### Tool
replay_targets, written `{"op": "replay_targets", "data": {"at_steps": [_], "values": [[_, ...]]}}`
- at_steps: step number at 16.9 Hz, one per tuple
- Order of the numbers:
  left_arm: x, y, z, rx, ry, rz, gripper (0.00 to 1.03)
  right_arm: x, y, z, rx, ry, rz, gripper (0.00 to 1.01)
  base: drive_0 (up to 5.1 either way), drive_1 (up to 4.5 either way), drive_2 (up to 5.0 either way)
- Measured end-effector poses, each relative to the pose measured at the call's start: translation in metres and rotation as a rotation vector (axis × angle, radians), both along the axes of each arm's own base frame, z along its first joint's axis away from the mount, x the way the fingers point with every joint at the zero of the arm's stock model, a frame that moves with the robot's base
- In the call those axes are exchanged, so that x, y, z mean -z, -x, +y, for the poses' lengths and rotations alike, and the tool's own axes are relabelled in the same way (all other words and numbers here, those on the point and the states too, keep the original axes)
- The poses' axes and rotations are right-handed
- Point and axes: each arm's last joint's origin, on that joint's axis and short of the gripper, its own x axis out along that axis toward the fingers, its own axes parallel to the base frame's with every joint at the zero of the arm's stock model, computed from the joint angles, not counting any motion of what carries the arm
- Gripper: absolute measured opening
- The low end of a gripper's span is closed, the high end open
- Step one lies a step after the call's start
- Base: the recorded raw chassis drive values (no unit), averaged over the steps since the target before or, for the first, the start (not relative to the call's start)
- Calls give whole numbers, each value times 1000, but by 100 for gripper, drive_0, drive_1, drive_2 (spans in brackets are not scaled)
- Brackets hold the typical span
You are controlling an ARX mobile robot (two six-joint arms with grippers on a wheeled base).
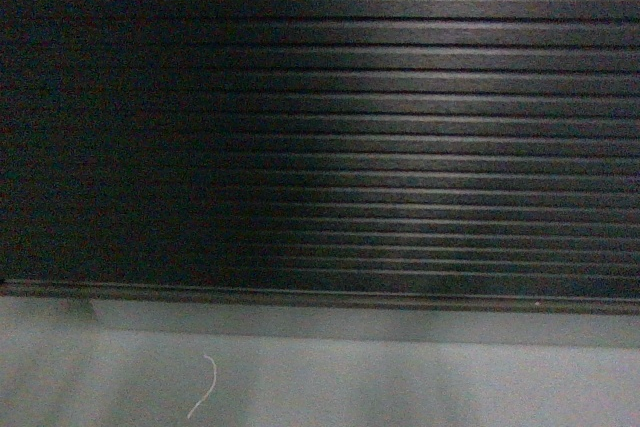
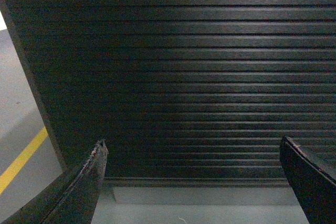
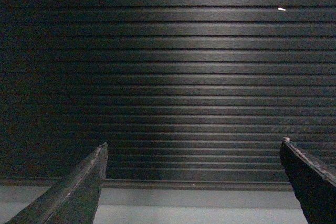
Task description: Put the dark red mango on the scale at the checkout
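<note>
Dark, wedge-shaped fingertips (image 2: 89, 182) of the left gripper (image 2: 191, 179) rise from the bottom corners of the left wrist view, spread wide apart with nothing between them. The right gripper (image 3: 191, 179) looks the same in its own wrist view: two black, scuffed fingers (image 3: 79, 192) set far apart, jaws open and empty. Neither gripper shows in the head view.

Just beyond the fingers lies pale grey floor (image 1: 400, 387), smooth and dull. A thin white curl of thread (image 1: 205, 387) rests on it at the lower left of the head view. In the left wrist view a yellow painted line (image 2: 21, 161) runs slantwise across the floor at the far left edge.

Past the floor stands the long black checkout counter (image 1: 400, 147), and only its front face is visible: horizontal ribs, one above another, filling nearly all of each view. A plain pale grey base strip runs along its foot where it meets the floor. Light falls on the middle and right of the ribs in the head view, while the left side sinks into shadow. The left wrist view catches the counter's left end as a slanting dark edge. A small white fleck (image 3: 281, 9) sits high on the ribs in the right wrist view.

No dark red mango or white scale appears in any view; the counter's top is out of sight.
</note>
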Motion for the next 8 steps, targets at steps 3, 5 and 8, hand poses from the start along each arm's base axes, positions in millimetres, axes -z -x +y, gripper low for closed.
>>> {"op": "replay_targets", "data": {"at_steps": [3, 5, 8], "values": [[0, 0, 0, 0, 0, 1, 98, 0, 0, 0, 0, 0, 0, 98, -8, 362, -378], [0, 0, 0, 0, 0, 4, 98, 0, 0, 0, 0, 0, -1, 98, -4, 98, -105], [0, 0, 0, 0, 0, 4, 98, 0, 0, 0, 0, 0, 0, 98, 0, 0, 0]]}}
